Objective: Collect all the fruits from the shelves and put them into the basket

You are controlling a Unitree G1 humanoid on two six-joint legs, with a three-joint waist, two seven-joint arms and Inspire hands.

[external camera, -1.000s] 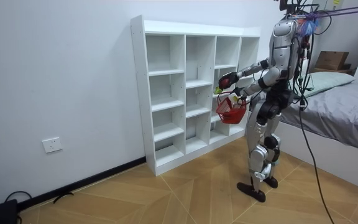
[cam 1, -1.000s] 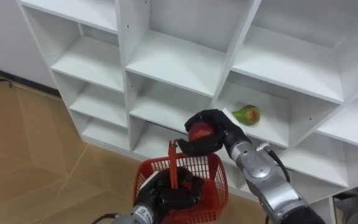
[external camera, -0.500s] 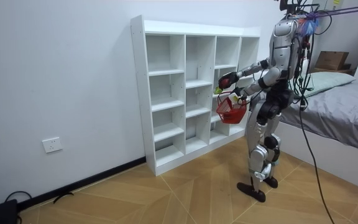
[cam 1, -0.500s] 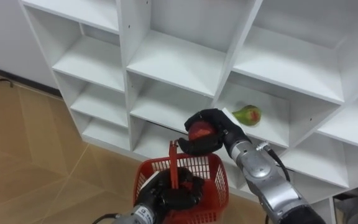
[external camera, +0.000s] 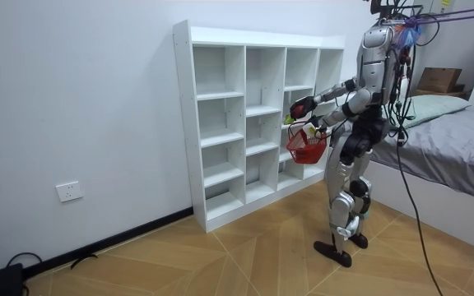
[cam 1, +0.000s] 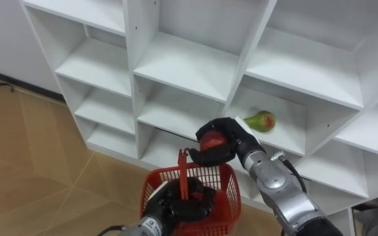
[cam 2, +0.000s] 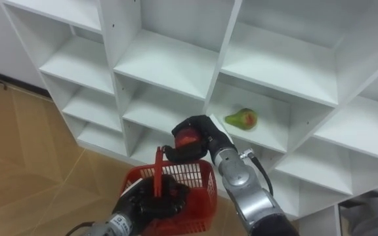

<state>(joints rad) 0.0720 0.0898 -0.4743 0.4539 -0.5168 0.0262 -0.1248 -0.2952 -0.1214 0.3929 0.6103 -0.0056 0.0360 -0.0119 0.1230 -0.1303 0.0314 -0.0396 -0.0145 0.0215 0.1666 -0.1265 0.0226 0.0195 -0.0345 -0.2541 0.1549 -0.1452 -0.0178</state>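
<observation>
Our right hand, fingers curled round the red apple, hovers over the red basket our left hand grips; we should lower before releasing.

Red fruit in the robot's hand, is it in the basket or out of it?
Out. The right hand is curled round the red fruit, holding it above the red basket, clear of its rim.
</observation>
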